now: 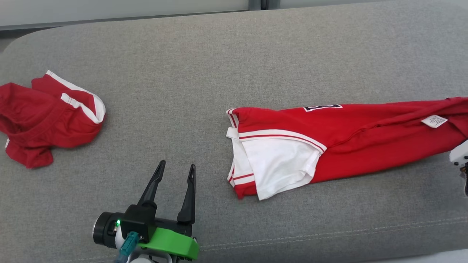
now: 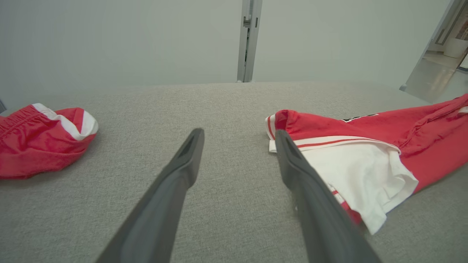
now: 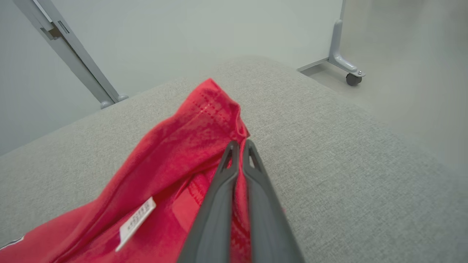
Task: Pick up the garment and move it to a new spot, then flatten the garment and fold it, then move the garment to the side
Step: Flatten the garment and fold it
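Jaws of right gripper (image 3: 240, 143) pinched shut on edge of red-and-white jersey (image 1: 365, 135), stretched across right of grey cushion (image 1: 219, 54). Left gripper (image 1: 176, 168) spread wide, holding nothing, between jersey and crumpled red shorts (image 1: 40, 117).

Bright, even light; soft shadows.

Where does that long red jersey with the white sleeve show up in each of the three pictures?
Head view: the red jersey lies right of centre, reaching the right edge, white sleeve toward the middle.
Left wrist view: the jersey lies on the right side, white sleeve nearest.
Right wrist view: the jersey runs from lower left to centre, its hem pinched in the shut right pincer.
Shared landmark: the grey cushion under it.
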